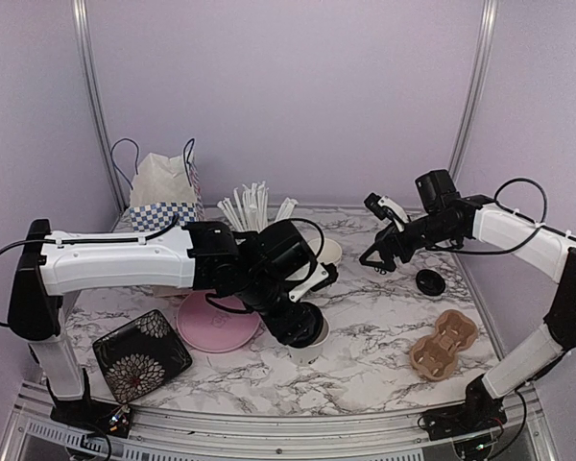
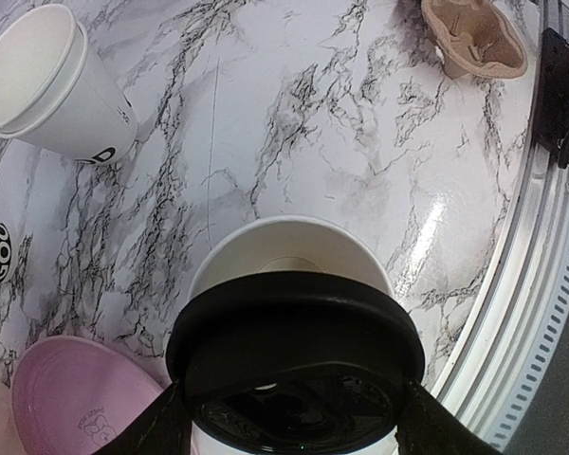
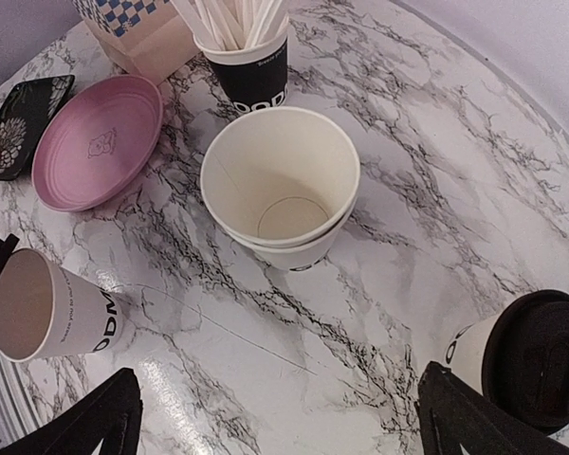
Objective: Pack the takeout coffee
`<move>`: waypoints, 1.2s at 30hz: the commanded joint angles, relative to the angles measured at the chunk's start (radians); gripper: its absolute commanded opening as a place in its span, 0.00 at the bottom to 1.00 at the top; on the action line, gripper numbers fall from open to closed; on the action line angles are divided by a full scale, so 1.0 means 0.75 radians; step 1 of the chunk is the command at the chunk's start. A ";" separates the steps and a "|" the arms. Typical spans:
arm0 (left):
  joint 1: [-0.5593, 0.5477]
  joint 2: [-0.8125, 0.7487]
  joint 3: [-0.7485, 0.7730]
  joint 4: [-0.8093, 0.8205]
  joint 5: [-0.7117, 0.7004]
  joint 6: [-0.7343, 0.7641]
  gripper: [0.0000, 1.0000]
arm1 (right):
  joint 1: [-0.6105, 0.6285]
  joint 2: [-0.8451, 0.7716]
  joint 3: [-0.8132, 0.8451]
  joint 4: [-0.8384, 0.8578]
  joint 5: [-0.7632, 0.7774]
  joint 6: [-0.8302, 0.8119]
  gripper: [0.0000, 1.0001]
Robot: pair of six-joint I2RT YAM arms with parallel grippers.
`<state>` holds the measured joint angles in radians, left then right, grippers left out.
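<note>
My left gripper [image 2: 289, 431] is shut on a round black lid [image 2: 294, 327]. It holds the lid tilted just over an open white paper cup [image 2: 289, 242] that stands near the table's front middle [image 1: 308, 348]. A second white cup with its black lid on [image 3: 529, 358] stands at the right [image 1: 429, 281]. Two empty white cups nested together [image 3: 280, 185] stand upright in the middle. My right gripper [image 3: 280, 427] hangs open above bare marble between the nested cups and the lidded cup, with nothing between its fingers [image 3: 85, 422].
A brown pulp cup carrier [image 1: 444, 343] lies at the front right. A pink plate [image 1: 216, 322] and a black flowered dish [image 1: 141, 353] sit at the left. A black cup of white sticks [image 3: 251, 66] and a checked paper bag [image 1: 163, 192] stand at the back.
</note>
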<state>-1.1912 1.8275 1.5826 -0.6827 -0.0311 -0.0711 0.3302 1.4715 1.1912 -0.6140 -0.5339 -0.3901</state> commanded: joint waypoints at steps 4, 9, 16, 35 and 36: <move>-0.001 -0.001 0.097 -0.110 0.023 -0.017 0.69 | -0.001 0.016 -0.007 -0.006 -0.071 -0.004 0.98; -0.001 0.034 0.134 -0.120 0.033 -0.020 0.68 | 0.000 0.016 -0.017 -0.009 -0.100 -0.014 0.98; -0.001 0.100 0.189 -0.134 0.037 -0.007 0.68 | -0.001 -0.002 -0.037 -0.012 -0.105 -0.023 0.98; -0.001 0.112 0.248 -0.284 -0.002 -0.050 0.68 | -0.002 0.003 -0.059 -0.017 -0.157 -0.044 0.98; -0.001 0.119 0.251 -0.284 0.001 -0.050 0.68 | -0.002 0.004 -0.059 -0.017 -0.157 -0.046 0.99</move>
<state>-1.1912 1.9255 1.7706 -0.8379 -0.0193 -0.0975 0.3302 1.4754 1.1454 -0.6220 -0.6270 -0.4129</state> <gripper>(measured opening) 0.714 0.985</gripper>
